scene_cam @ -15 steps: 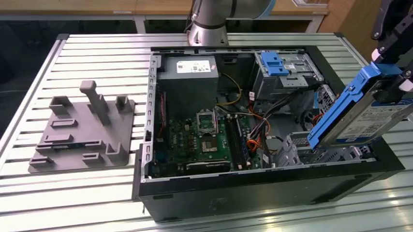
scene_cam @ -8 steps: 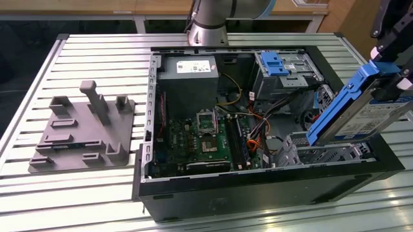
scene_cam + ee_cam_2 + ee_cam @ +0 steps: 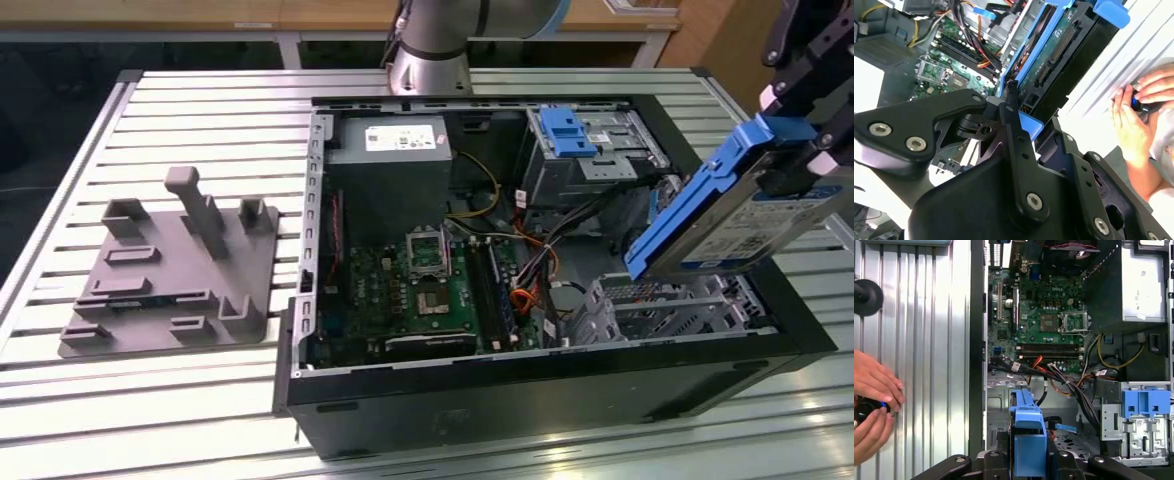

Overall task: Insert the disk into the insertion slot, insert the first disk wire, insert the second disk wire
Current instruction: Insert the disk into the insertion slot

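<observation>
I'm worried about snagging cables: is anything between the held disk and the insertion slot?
Nothing visible blocks it. The disk, tilted in the pincer, hangs just above the insertion slot. The slot's opening looks free, and the loose wires lie beside it, toward the exterior view's left.

Printed matter. The disk [image 3: 742, 238], gripped between the jaws, bears a white label [image 3: 787, 218] with print too small to read. Well away from the jaws, the power supply [image 3: 358, 152] carries an equally illegible white sticker [image 3: 404, 134]. The motherboard [image 3: 1054, 315] shows fine white lettering, mostly too small to read.
</observation>
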`<state>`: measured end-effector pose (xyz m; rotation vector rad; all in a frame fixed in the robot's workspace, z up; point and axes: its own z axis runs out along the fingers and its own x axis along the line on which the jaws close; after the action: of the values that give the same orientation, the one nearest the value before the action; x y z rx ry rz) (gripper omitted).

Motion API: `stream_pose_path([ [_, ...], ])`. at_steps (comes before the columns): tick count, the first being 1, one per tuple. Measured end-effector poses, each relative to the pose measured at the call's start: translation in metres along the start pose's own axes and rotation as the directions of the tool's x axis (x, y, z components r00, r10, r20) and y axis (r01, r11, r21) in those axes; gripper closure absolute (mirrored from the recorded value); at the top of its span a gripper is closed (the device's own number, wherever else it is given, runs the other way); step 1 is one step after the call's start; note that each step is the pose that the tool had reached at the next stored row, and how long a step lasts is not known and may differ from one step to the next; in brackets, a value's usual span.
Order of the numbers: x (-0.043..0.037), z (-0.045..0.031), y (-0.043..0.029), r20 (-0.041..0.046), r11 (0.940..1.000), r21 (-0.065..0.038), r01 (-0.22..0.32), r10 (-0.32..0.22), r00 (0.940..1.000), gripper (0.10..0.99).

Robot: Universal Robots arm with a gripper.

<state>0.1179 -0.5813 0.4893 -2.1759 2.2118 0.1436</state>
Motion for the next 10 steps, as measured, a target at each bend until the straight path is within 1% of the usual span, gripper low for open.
stream_pose_path([
  [1, 0.0001, 0.0, 0.0, 0.0027, 1.0, 0.0, 0.0, 0.0, 1.0, 0.722],
  [4, 0.0001, 0.0, 0.0, 0.0062, 1.0, 0.0, 0.0, 0.0, 1.0, 0.722],
  [8, 0.0001, 0.0, 0.0, 0.0098, 1.0, 0.0, 0.0, 0.0, 1.0, 0.722],
  [10, -0.0003, 0.0002, 0.0, 0.0099, 1.0, 0.0, 0.0, 0.0, 1.0, 0.722],
])
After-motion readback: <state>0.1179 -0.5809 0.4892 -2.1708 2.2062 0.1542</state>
